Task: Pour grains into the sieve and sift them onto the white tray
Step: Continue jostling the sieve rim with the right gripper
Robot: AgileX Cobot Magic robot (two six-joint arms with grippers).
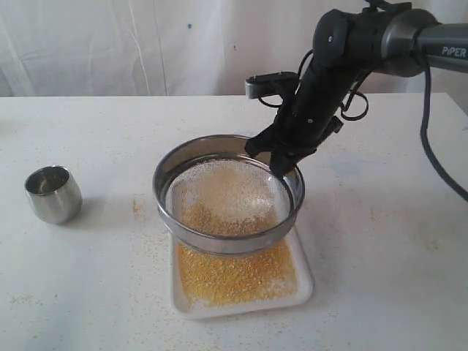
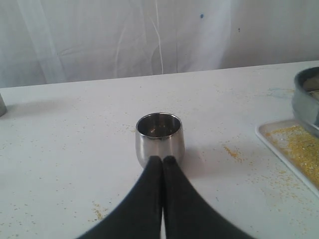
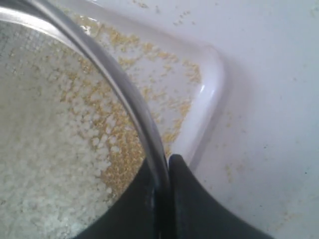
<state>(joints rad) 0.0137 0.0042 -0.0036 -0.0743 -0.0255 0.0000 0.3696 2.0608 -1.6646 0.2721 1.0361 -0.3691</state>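
Note:
The sieve (image 1: pixel 228 191) hangs tilted just above the white tray (image 1: pixel 303 281), held by its far right rim. My right gripper (image 1: pixel 281 167) is shut on that rim (image 3: pixel 144 127), one finger inside and one outside. White kernels and some golden grains (image 1: pixel 227 194) lie on the mesh (image 3: pixel 55 149). Fine golden granules (image 1: pixel 234 274) cover the tray below (image 3: pixel 209 94). My left gripper (image 2: pixel 162 159) is shut and empty, its tips high over the table and well away from the small steel cup (image 2: pixel 159 138), which stands upright. The left arm does not show in the exterior view.
The steel cup (image 1: pixel 53 193) stands at the table's left. Stray golden grains (image 1: pixel 137 207) dot the white table between cup and tray. A white curtain (image 1: pixel 146 44) hangs behind the table. The right arm (image 1: pixel 351 51) reaches in from the upper right.

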